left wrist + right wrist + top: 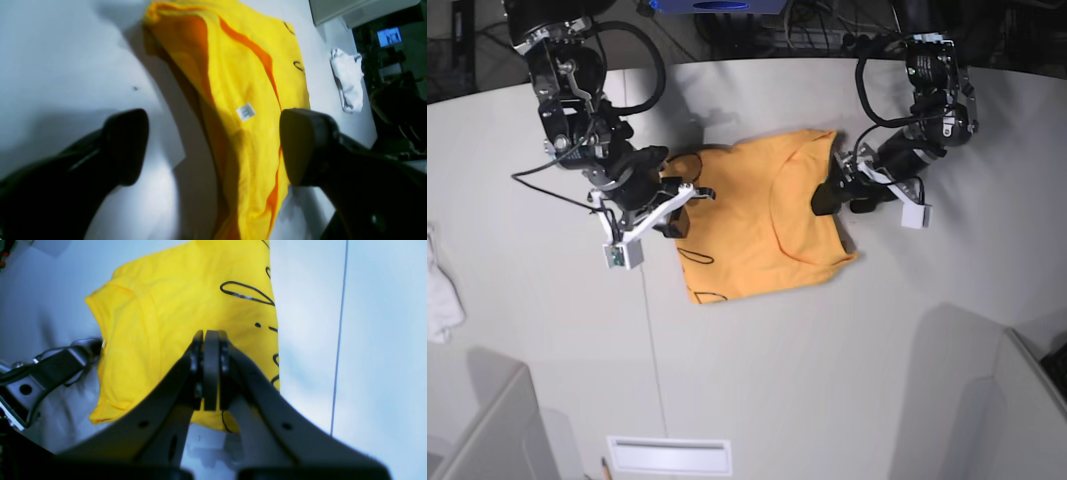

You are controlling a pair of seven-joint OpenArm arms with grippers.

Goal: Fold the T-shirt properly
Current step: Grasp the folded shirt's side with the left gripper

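Base view: the orange-yellow short-sleeved cotton T-shirt is seen lying partly folded on the pale grey table, between the 2 arms. Black cursive script is shown along 1 edge of it. The left gripper is held just above the shirt's edge with its 2 dark fingers spread wide and nothing between them; a small white label is seen on the fabric. The right gripper is pressed fully closed over the shirt, gripping nothing. A crumpled white cloth is left well apart.
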